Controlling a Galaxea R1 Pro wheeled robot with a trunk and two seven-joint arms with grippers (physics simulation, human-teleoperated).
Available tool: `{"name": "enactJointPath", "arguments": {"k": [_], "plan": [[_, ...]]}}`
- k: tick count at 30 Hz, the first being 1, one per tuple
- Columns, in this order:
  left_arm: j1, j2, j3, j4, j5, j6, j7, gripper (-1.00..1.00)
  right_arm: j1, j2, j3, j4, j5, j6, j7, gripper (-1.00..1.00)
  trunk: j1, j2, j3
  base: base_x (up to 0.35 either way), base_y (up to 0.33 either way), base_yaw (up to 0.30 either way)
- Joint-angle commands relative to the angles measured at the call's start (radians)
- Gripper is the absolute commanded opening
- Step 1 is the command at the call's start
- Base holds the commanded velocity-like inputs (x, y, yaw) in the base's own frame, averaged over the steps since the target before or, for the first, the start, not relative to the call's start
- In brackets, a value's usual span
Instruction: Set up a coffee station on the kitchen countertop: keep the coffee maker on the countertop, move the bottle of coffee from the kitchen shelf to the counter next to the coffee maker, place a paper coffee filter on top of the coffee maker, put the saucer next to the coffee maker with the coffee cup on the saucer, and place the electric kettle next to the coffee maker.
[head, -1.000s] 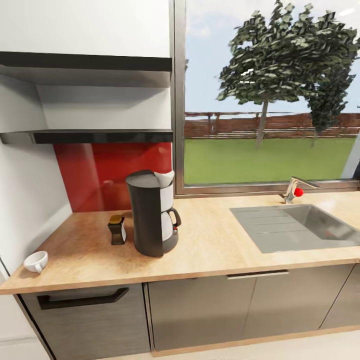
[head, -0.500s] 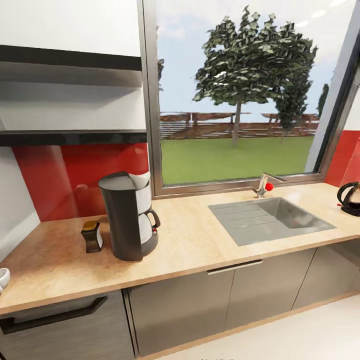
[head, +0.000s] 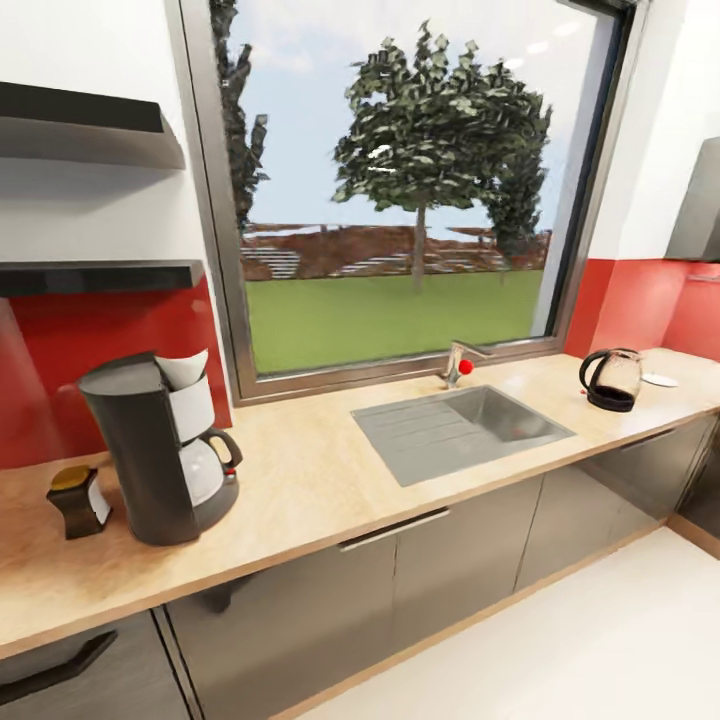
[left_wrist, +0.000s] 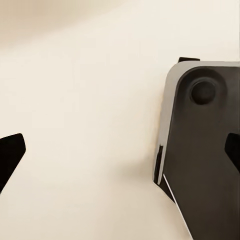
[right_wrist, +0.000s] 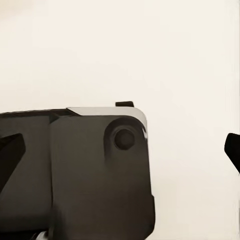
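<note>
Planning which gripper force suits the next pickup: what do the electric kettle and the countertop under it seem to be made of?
The electric kettle looks like clear glass with a black, probably plastic, base and loop handle: the light countertop shows through its dome. The countertop looks like light matte wood or wood-look laminate, with visible grain.

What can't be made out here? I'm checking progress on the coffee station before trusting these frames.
- Small white item beside the electric kettle, head view: too small to tell whether it is the saucer.
- Paper coffee filter on the coffee maker: partly hidden behind the machine's top.
- Kitchen shelf: cut by the frame edge; its top surface is unseen.
- Both wrist views: fingertips at the picture edges, grippers seem open.
</note>
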Motion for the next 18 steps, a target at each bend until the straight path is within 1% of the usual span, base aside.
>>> {"name": "enactJointPath", "arguments": {"k": [1, 7, 18], "plan": [[0.0, 0.0, 0.008, 0.001, -0.002, -0.005, 0.001, 1.0, 0.001, 0.0, 0.005, -0.001, -0.008, -0.002, -0.003, 1.0, 0.001, 0.0, 0.0, 0.125, -0.27, -0.3], [0.0, -0.001, 0.009, -0.001, -0.001, -0.006, 0.002, 1.0, 0.001, 0.0, 0.004, -0.001, -0.008, -0.002, -0.003, 1.0, 0.001, 0.0, 0.0, 0.166, -0.251, -0.3], [0.0, -0.001, 0.01, -0.002, -0.001, -0.006, 0.002, 1.0, 0.001, 0.0, 0.004, 0.0, -0.008, -0.002, -0.003, 1.0, 0.001, 0.0, 0.0, 0.232, -0.205, -0.3]]}}
